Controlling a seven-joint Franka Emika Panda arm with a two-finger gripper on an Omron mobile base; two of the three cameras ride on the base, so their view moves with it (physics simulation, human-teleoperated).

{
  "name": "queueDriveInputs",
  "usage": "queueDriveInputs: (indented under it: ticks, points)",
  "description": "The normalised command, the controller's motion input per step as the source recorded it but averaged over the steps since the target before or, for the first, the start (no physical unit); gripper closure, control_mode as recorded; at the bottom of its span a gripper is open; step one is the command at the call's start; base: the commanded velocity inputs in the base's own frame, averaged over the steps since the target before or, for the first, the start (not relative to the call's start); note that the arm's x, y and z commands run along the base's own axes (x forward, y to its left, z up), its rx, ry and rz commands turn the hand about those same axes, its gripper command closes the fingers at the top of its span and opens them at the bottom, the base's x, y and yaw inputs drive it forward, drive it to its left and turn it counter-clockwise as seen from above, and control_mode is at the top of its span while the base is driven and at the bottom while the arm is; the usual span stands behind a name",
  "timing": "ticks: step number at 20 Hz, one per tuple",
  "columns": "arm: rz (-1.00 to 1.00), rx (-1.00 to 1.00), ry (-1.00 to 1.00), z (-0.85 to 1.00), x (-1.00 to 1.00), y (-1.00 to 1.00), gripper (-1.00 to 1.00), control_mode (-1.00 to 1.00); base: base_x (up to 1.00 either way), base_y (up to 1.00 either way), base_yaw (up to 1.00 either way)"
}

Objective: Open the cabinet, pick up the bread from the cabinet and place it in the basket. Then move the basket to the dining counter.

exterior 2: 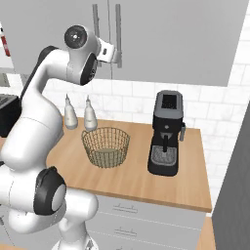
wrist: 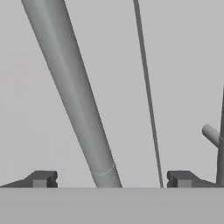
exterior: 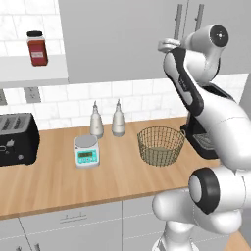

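While the arm rises from the lower right of the left base view, we note the cabinet filling the upper middle of the frame, its flat grey doors closed. Two vertical bar handles stand at the upper right, and the hand reaches up beside them. The basket sits right of centre on the wood worktop, holding nothing we can see. Left of it stand two pale bottles, a small scale and, at the left edge, a black toaster. A red-filled jar rests on a shelf at the upper left. We cannot make out the bread anywhere.

From the right base view, we see the hand at the upper left, pressed close to the cabinet handles. The basket lies at centre left, well apart from the black coffee machine at centre right.

Looking along the hand view, we record the gripper with jaws spread wide and released, one dark fingertip at the lower left, the other at the lower right. One bar handle runs slanted between them, touching neither. The door seam runs just right of it.
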Motion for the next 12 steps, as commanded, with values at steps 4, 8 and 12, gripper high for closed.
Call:
queueDriveInputs:
  ticks: [4, 8, 12]
  points:
    - [0.0, 0.04, 0.0, 0.0, 0.25, -0.03, -1.0, -1.0, 0.0, 0.0, 0.0]
    - [0.0, 0.01, -0.04, 0.0, 0.46, 0.08, -1.0, -1.0, 0.0, 0.0, 0.0]
    - [0.0, 0.03, -0.01, 0.0, 0.52, 0.08, -1.0, -1.0, 0.0, 0.0, 0.0]
